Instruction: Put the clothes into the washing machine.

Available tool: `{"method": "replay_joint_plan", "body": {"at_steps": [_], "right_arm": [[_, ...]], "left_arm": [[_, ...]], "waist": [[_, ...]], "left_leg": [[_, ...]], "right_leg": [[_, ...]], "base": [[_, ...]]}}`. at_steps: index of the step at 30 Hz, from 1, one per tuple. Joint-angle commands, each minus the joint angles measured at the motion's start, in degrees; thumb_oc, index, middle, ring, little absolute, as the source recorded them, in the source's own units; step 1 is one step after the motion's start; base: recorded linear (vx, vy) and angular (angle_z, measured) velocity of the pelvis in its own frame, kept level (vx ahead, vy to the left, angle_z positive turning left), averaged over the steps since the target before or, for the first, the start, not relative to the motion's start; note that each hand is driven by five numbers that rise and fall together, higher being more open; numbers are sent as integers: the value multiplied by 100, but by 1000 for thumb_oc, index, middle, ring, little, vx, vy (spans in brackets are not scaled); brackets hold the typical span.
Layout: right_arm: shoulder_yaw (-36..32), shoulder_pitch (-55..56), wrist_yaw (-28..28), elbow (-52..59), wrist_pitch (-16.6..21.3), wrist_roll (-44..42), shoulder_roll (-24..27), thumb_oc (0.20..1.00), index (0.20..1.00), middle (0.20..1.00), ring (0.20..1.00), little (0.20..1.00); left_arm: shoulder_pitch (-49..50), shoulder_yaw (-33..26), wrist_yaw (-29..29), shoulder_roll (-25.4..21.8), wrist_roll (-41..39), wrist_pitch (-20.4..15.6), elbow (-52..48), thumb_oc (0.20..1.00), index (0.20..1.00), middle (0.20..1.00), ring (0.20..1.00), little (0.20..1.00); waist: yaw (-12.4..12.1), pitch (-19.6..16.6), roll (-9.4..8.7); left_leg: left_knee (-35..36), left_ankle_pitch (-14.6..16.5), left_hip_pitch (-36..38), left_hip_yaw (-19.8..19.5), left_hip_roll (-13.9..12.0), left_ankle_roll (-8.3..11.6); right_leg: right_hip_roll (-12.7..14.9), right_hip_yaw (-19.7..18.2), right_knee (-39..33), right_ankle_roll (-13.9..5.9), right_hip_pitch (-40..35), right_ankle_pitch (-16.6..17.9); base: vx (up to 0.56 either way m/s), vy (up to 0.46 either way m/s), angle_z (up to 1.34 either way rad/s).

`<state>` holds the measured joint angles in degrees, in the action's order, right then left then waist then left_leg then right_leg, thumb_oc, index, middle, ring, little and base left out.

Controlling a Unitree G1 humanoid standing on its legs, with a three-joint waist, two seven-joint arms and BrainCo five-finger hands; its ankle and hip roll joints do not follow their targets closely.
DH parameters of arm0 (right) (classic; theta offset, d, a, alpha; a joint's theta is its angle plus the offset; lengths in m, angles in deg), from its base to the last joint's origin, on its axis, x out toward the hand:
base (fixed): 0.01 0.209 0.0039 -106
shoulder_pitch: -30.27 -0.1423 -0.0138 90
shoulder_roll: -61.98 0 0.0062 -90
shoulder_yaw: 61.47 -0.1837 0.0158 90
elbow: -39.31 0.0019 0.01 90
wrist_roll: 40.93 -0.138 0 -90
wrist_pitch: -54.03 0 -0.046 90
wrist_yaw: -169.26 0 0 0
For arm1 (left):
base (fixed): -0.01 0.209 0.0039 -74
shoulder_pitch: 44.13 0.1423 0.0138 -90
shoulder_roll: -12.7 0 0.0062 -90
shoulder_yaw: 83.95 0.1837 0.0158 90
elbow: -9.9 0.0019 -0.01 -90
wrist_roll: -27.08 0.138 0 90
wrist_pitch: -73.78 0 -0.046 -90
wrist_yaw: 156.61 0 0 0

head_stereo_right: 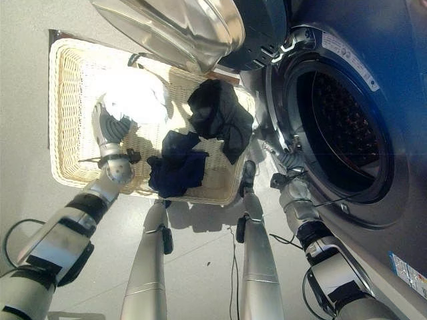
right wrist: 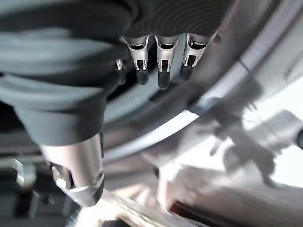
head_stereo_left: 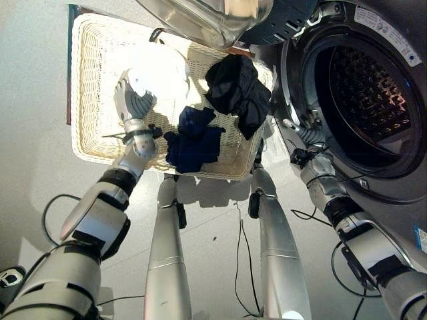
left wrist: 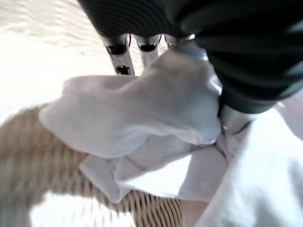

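Note:
A white garment [head_stereo_left: 157, 70] lies at the left of a wicker basket [head_stereo_left: 83, 100]. My left hand [head_stereo_left: 133, 100] rests on it, and the left wrist view shows the white cloth [left wrist: 142, 113] bunched between its fingers [left wrist: 122, 52] and thumb. A black garment [head_stereo_left: 233, 87] hangs over the basket's right side. A navy garment [head_stereo_left: 193, 140] lies at the near rim. My right hand [head_stereo_left: 305, 137] sits at the lower left rim of the washing machine's opening [head_stereo_left: 363, 87]. Its fingers [right wrist: 161, 61] are straight and hold nothing.
The machine's round door [head_stereo_left: 207, 17] stands open above the basket's far side. The basket sits on a pale floor, just left of the machine's dark front.

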<state>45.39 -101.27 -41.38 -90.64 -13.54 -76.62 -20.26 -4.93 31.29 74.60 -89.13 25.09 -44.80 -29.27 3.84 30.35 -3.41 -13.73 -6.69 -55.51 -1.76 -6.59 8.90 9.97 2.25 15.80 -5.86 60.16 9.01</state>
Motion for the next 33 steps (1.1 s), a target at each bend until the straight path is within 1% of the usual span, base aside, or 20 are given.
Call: {"method": "replay_joint_plan", "body": {"at_steps": [1, 3, 5, 7, 8, 10, 11, 12, 13, 15, 16, 17, 18, 19, 21, 25, 29, 33], "right_arm": [[-179, 383, -831, 588, 257, 589, 34, 1000, 1000, 1000, 1000, 1000], [-304, 499, -979, 935, 209, 778, 25, 1000, 1000, 1000, 1000, 1000], [-400, 651, -801, 1388, 253, 941, -53, 1000, 1000, 1000, 1000, 1000], [-429, 774, -257, 1772, 214, 799, -152, 1000, 1000, 1000, 1000, 1000], [-408, 876, 420, 2082, 87, 606, -230, 1000, 1000, 1000, 1000, 1000], [-283, 1055, 1188, 2626, -129, 549, -342, 1000, 1000, 1000, 1000, 1000], [-238, 1101, 1420, 2760, -214, 502, -371, 1000, 1000, 1000, 1000, 1000], [-130, 1210, 1871, 3055, -376, 435, -421, 1000, 1000, 1000, 1000, 1000], [-89, 1248, 2030, 3157, -443, 404, -436, 1000, 1000, 1000, 1000, 1000], [42, 1387, 2514, 3402, -697, 198, -455, 1000, 1000, 1000, 1000, 1000], [118, 1450, 2905, 3489, -804, 17, -425, 1000, 1000, 1000, 1000, 1000], [186, 1488, 3039, 3566, -846, -70, -411, 1000, 1000, 1000, 1000, 1000], [282, 1518, 3288, 3695, -999, -324, -358, 1000, 1000, 1000, 1000, 1000], [315, 1519, 3446, 3753, -1126, -470, -331, 1000, 1000, 1000, 1000, 1000], [398, 1503, 3612, 3835, -1203, -637, -254, 1000, 1000, 1000, 1000, 1000], [503, 1435, 3845, 3963, -1338, -1061, -152, 1000, 1000, 1000, 1000, 1000], [590, 1341, 3875, 4043, -1283, -1205, -105, 1000, 1000, 1000, 1000, 1000], [650, 1249, 3740, 3957, -1133, -1120, -112, 1000, 1000, 1000, 1000, 1000]], "left_arm": [[112, -225, 288, 82, 104, -587, -433, 200, 200, 200, 200, 200], [300, -233, 393, 145, 347, -661, -859, 200, 200, 200, 200, 200], [514, -314, 384, 251, 752, -834, -1348, 200, 200, 200, 200, 200], [652, -330, 291, 280, 984, -778, -1818, 200, 200, 200, 200, 200], [744, -336, 193, 273, 1177, -706, -2197, 200, 200, 200, 200, 200], [885, -360, -57, 230, 1439, -582, -2796, 200, 200, 200, 200, 200], [918, -349, -102, 216, 1538, -545, -2950, 200, 200, 200, 200, 200], [1008, -329, -273, 184, 1723, -519, -3303, 200, 200, 200, 200, 200], [1035, -332, -336, 178, 1800, -483, -3436, 200, 200, 200, 200, 200], [1121, -308, -509, 128, 2065, -416, -3795, 200, 200, 200, 200, 200], [1154, -288, -600, 76, 2244, -372, -3963, 200, 200, 200, 200, 200], [1160, -245, -645, 23, 2359, -308, -4069, 200, 200, 200, 200, 200], [1148, -145, -673, -92, 2635, -147, -4236, 200, 200, 200, 200, 200], [1136, -95, -701, -144, 2765, -73, -4312, 200, 200, 200, 200, 200], [1085, -1, -765, -249, 2841, 52, -4412, 200, 200, 200, 200, 200], [984, 156, -927, -393, 2785, 114, -4485, 200, 200, 200, 200, 200], [924, 318, -1037, -428, 2601, 58, -4528, 200, 200, 200, 200, 200], [880, 426, -999, -376, 2606, 170, -4510, 200, 200, 200, 200, 200]], "waist": [[-126, -55, -98], [-159, -55, -84], [-205, -55, -64], [-235, -55, -49], [-257, -55, -43], [-284, -55, -48], [-291, -55, -50], [-308, -55, -60], [-314, -55, -62], [-327, -55, -64], [-336, -55, -66], [-341, -55, -68], [-348, -55, -67], [-350, -55, -64], [-350, -55, -59], [-344, -55, -55], [-339, -55, -51], [-353, -55, -34]], "left_leg": [[-123, -179, -202, -330, 447, -559], [-137, -163, -211, -365, 466, -584], [-136, -141, -202, -404, 490, -614], [-126, -130, -192, -431, 505, -632], [-122, -127, -190, -450, 520, -643], [-111, -133, -177, -473, 537, -658], [-104, -138, -172, -476, 539, -661], [-99, -148, -155, -482, 541, -668], [-99, -150, -151, -484, 542, -668], [-91, -158, -122, -481, 544, -669], [-94, -160, -102, -483, 551, -672], [-97, -163, -94, -479, 548, -670], [-100, -174, -80, -473, 547, -668], [-104, -178, -77, -470, 550, -669], [-117, -185, -82, -461, 554, -671], [-139, -197, -76, -446, 543, -665], [-144, -217, -80, -438, 541, -663], [-139, -235, -73, -440, 532, -654]], "right_leg": [[-309, 151, -104, -28, -198, 241], [-298, 171, -84, -41, -200, 243], [-286, 195, -66, -53, -211, 236], [-273, 209, -55, -59, -221, 225], [-262, 225, -47, -63, -222, 219], [-239, 256, -38, -71, -233, 210], [-233, 266, -34, -73, -235, 208], [-212, 293, -20, -78, -250, 204], [-206, 303, -16, -80, -255, 201], [-183, 328, -3, -83, -277, 191], [-164, 348, -4, -86, -298, 190], [-149, 364, 3, -90, -310, 183], [-135, 382, 14, -92, -322, 182], [-133, 387, 20, -90, -323, 184], [-134, 389, 24, -87, -320, 182], [-124, 386, 20, -92, -336, 188], [-134, 379, 0, -89, -340, 210], [-139, 374, 12, -81, -348, 198]], "base": [[15, -70, 2], [16, -68, 2], [17, -66, 2], [12, -54, 2], [11, -60, 2], [8, -60, 1], [6, -60, 1], [7, -47, 1], [8, -41, 2], [10, -22, 6], [11, -25, 8], [10, -26, 5], [0, 0, 0], [0, 0, 0], [0, 0, 0], [0, 0, 0], [0, 0, 0], [0, 0, 0]]}}
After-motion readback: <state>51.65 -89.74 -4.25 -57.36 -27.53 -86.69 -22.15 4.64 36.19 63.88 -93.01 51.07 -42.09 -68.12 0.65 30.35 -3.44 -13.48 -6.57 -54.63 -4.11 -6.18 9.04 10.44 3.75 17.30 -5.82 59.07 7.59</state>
